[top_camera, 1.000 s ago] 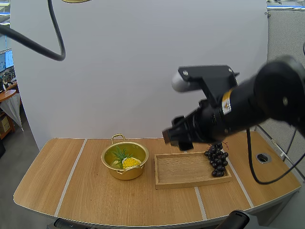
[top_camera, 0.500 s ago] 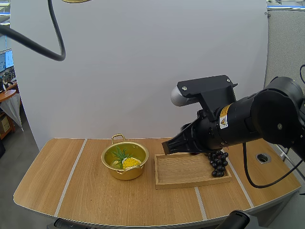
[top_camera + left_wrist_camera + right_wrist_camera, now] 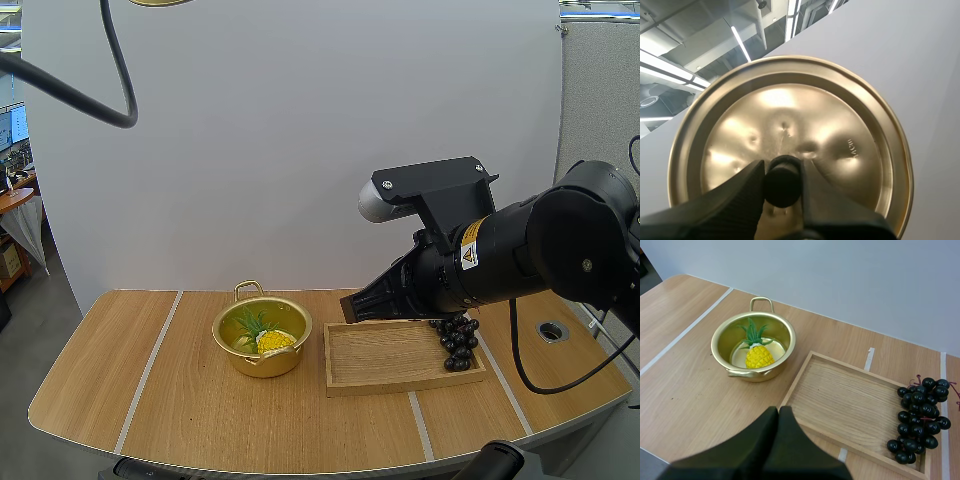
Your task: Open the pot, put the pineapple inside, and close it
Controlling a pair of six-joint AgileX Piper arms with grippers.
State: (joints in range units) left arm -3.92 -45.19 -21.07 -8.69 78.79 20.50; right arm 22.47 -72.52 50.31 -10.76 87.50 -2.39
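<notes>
This looks like a robotics lab test station. A plain white screen (image 3: 300, 150) stands beyond the right gripper (image 3: 778, 410). Below the gripper, pale tape lines (image 3: 150, 370) divide the wooden desk (image 3: 250, 420). The black arm (image 3: 560, 240) behind the gripper carries a yellow warning label (image 3: 468, 256). A round cable port (image 3: 551, 330) is set in the desk to the gripper's right.

I see the gold pot (image 3: 262, 364) standing upright and uncovered on the table (image 3: 200, 420), with one loop handle toward the back and the other toward me. The small pineapple (image 3: 272, 341) lies on the pot's floor, its yellow body near the front handle and its green leaves pointing toward the far one. The matching gold lid (image 3: 810, 125), shiny and slightly dented, is held aloft. My left pincer (image 3: 782, 170) clamps its black knob (image 3: 782, 184).
</notes>
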